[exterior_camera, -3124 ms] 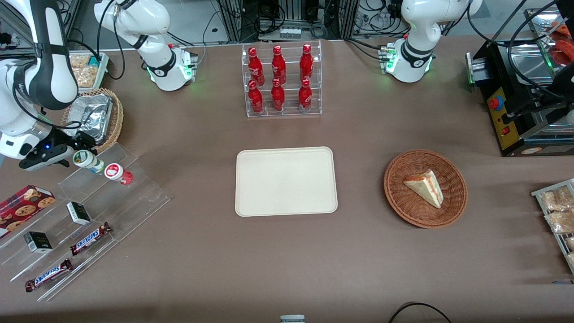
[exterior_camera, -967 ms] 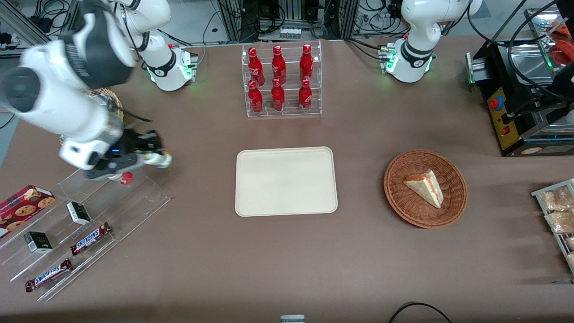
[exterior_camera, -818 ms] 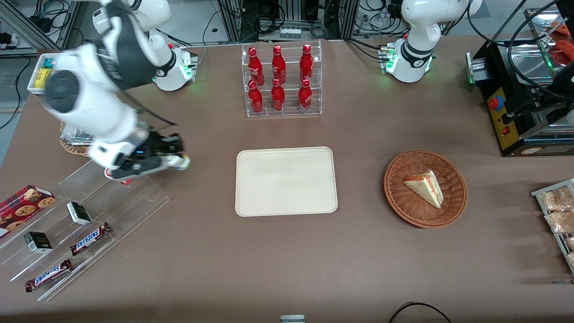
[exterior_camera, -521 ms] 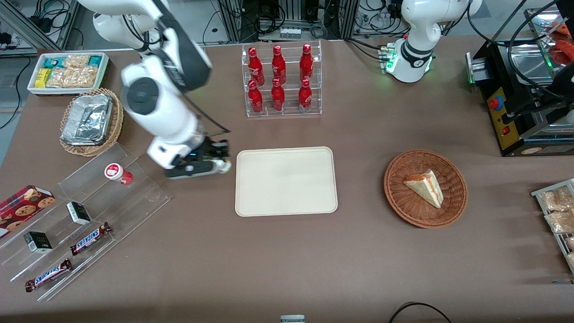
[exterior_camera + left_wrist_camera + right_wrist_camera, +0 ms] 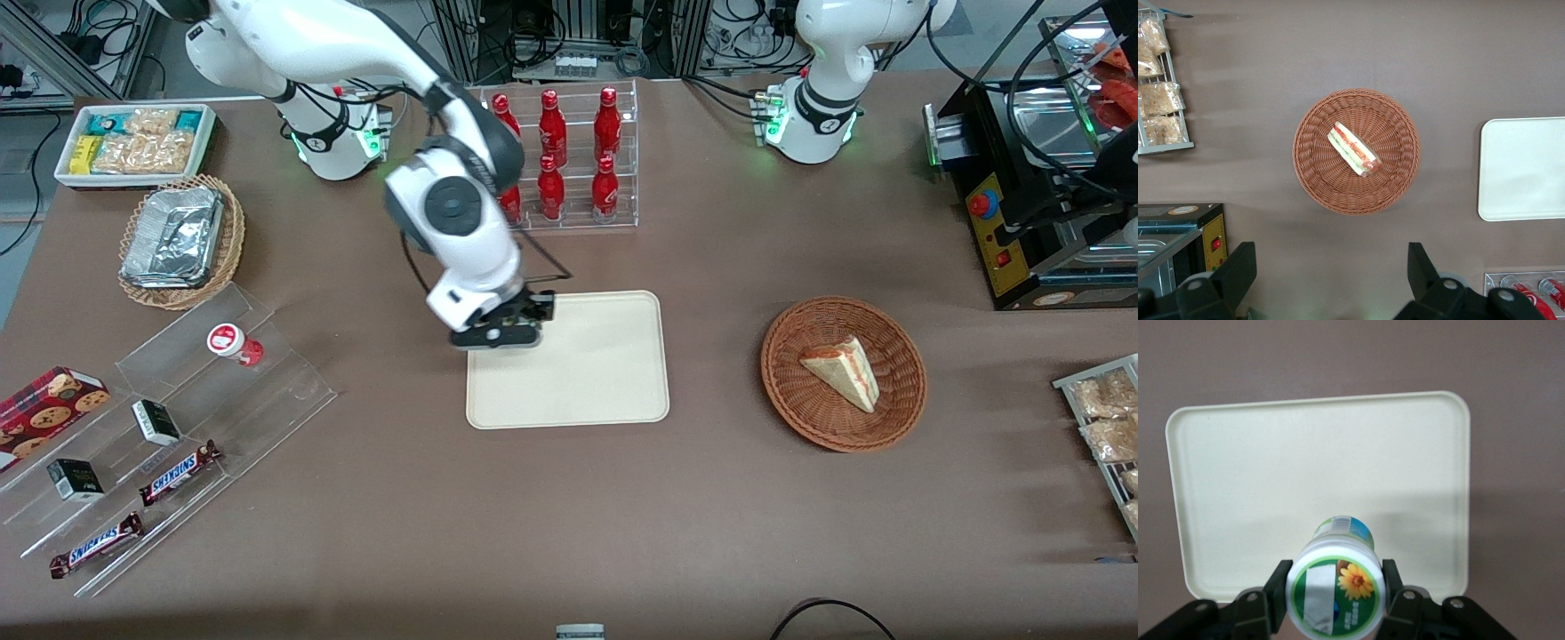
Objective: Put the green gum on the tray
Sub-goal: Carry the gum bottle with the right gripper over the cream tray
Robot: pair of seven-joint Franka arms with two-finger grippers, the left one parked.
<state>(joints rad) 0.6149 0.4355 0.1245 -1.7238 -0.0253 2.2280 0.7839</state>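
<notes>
The green gum [image 5: 1336, 587], a small white bottle with a green-and-white flowered lid, sits clamped between the two black fingers of my gripper [image 5: 1336, 590]. In the front view the gripper [image 5: 520, 322] hangs over the cream-beige tray [image 5: 587, 382], at the tray's edge toward the working arm's end, and the wrist hides the gum there. The wrist view looks down past the bottle onto the tray [image 5: 1258, 473]; the bottle is held above the tray's surface. The tray also shows in the left wrist view [image 5: 1525, 167].
A red-lidded bottle [image 5: 233, 343] stays on the clear stepped display [image 5: 267, 391] with Snickers bars and small boxes. A rack of red bottles [image 5: 558, 160] stands farther from the camera than the tray. A wicker basket with a sandwich [image 5: 843, 373] lies toward the parked arm's end.
My gripper has carried the green gum from the clear display across the table to above the tray's edge. The red-lidded bottle stayed in place.
</notes>
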